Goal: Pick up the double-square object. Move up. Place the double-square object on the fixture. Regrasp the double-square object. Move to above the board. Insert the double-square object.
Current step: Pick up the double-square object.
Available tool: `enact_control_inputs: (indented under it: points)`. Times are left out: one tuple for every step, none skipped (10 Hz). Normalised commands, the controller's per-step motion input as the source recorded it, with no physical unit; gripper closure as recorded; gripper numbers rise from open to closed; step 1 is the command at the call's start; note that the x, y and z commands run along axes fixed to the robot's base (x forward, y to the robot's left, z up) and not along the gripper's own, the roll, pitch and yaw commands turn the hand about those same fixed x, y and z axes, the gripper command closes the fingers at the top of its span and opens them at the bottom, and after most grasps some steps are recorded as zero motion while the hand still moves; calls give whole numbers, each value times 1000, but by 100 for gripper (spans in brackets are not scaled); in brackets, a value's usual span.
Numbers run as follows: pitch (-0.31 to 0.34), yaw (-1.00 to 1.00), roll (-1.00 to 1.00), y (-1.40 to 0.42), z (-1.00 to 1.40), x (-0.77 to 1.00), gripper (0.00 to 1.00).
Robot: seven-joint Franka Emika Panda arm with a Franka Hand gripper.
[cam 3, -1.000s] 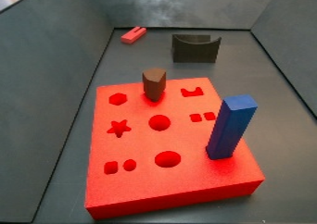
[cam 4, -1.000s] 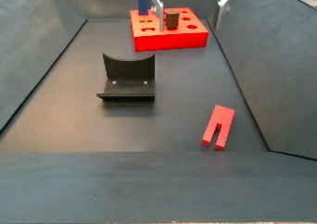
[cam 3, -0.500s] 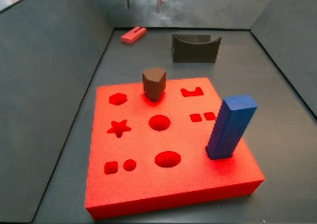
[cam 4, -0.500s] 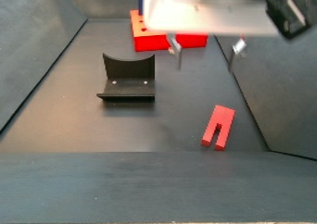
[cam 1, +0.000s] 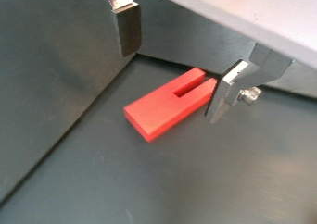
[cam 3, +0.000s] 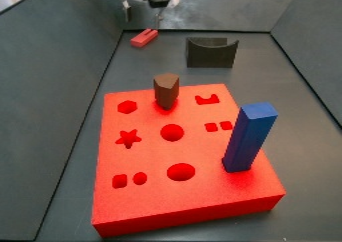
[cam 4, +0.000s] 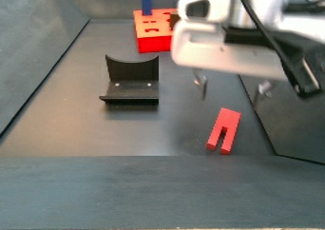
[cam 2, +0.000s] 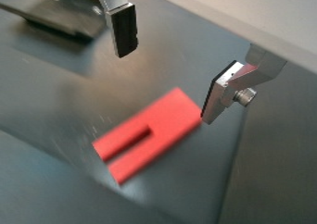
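The double-square object (cam 1: 171, 102) is a flat, matte red bar with a slot cut into one end, so that end forks into two prongs; it lies on the smooth dark grey floor (cam 4: 114, 139) near a side wall, well apart from the board (cam 3: 181, 151). The gripper (cam 1: 173, 52) hangs above it with its jaws wide open and nothing between them; the two flat silver fingers (cam 2: 221, 91) with dark pads stand either side of the bar without touching it. In a side view the gripper's pale housing (cam 4: 235, 34) hides part of the board behind it, and only the two fingertips show below it. The fixture (cam 4: 131, 80), one dark block with a curved notch, sits alone on the floor. The board is a thick red slab with star, round, hexagon and square holes; one tall blue block (cam 3: 249, 136) and one brown peg (cam 3: 166, 89) stand in it.
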Motion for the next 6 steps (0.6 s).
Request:
enact_control_inputs:
  points:
    - [-16, -537, 0, 374, -1000, -414, 0]
    - [-17, -509, 0, 360, -1000, -411, 0]
    - [-41, -454, -17, 329, -1000, -323, 0]
    - [-34, -451, 0, 26, -1000, 0, 0]
    - [-39, -503, 0, -89, -1000, 277, 0]
    - [-80, -534, 0, -203, -1000, 371, 0]
